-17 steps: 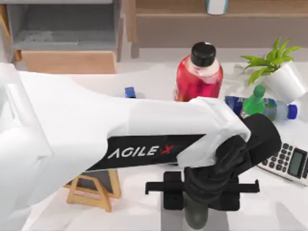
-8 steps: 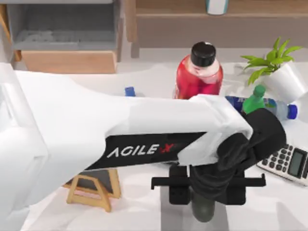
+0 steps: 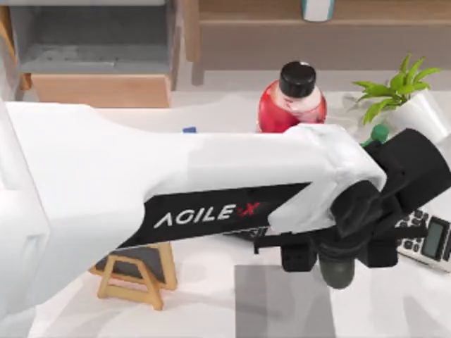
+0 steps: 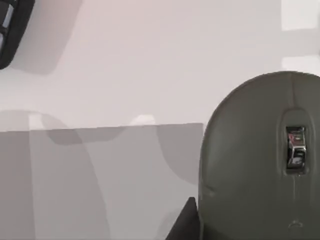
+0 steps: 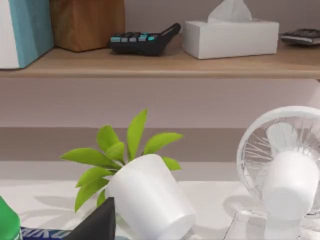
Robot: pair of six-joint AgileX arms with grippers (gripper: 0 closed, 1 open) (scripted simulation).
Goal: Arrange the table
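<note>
Mouse (image 3: 338, 265) first: our left jaws are clamped on this grey-green mouse, one black finger (image 4: 183, 221) pressed against its side. From the top view it hangs beneath the left arm (image 3: 211, 204), which stretches across from the left. The mouse sits over the far right corner of the grey mat (image 3: 282, 299). The mat lies flat on the white worktop (image 3: 204, 296), which spreads under everything at the front. Just right of the jaws is a calculator (image 3: 431, 239), its corner partly covered by the wrist. Behind the arm stands a red bottle (image 3: 292, 105) with a black cap, and near it a green bottle cap (image 3: 379, 132) peeks out. A potted plant (image 3: 394, 88) leans in its white pot towards the right. Near the left front stands a small wooden easel board (image 3: 134, 271). From the right wrist we look across the plant to a white fan (image 5: 285, 165), and above them a shelf (image 5: 150, 65) carries a tissue box (image 5: 230, 32).
</note>
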